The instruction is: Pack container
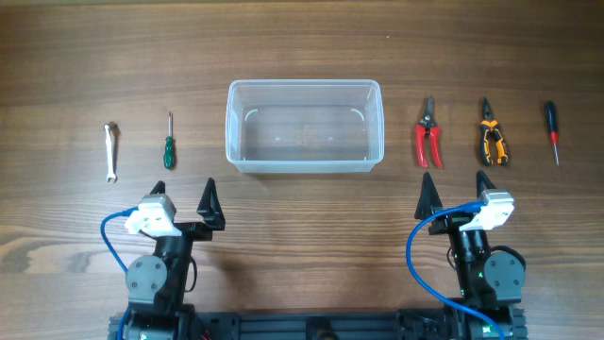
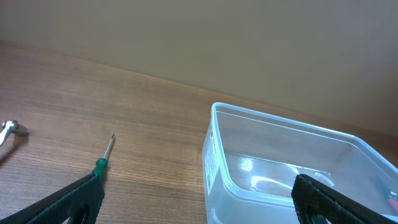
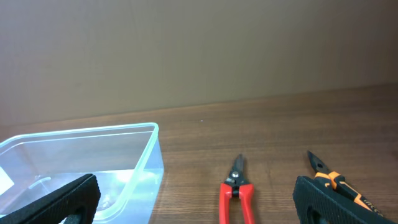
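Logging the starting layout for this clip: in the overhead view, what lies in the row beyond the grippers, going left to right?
small wrench → green-handled screwdriver → clear container → red-handled cutters → orange-and-black pliers → black-and-red screwdriver

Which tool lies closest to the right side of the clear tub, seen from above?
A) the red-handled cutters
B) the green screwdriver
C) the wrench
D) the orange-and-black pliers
A: in the overhead view the red-handled cutters lie just right of the tub, with the orange-and-black pliers farther out; the wrench and green screwdriver lie on its left.
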